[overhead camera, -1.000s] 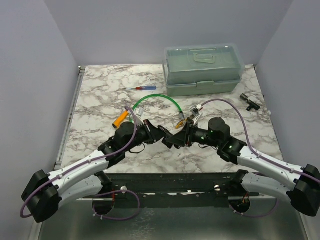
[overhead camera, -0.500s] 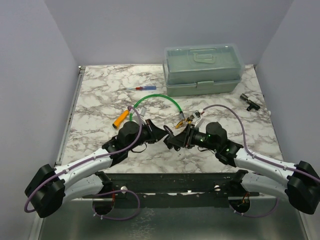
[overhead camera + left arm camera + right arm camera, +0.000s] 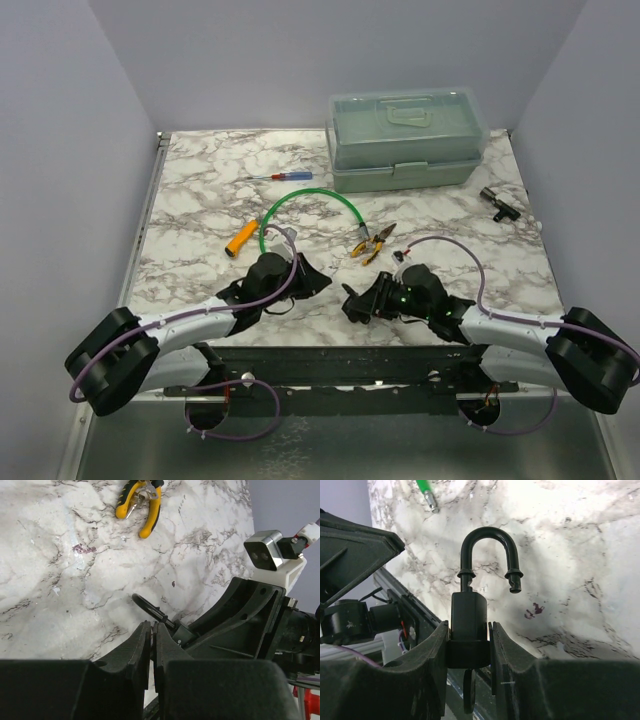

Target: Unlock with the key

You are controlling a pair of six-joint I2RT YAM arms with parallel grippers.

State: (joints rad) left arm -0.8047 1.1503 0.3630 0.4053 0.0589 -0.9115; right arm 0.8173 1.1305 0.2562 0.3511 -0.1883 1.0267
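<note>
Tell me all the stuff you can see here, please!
toolbox: one, see-through green, back right
screwdriver: one, red and blue, left of the toolbox
cable: one, green, curved, middle
orange thing: one, orange, by the cable's left end, too small to name
pliers: one pair, yellow handles, by the cable's right end
small black part: one, black, far right
padlock: one, black, shackle open, in the right gripper
key: one, dark head, poking out under the padlock
table: one, white-and-grey marble, under everything
left gripper: one, black, nearly closed on nothing, beside the padlock
right gripper: one, black, shut on the padlock
</note>
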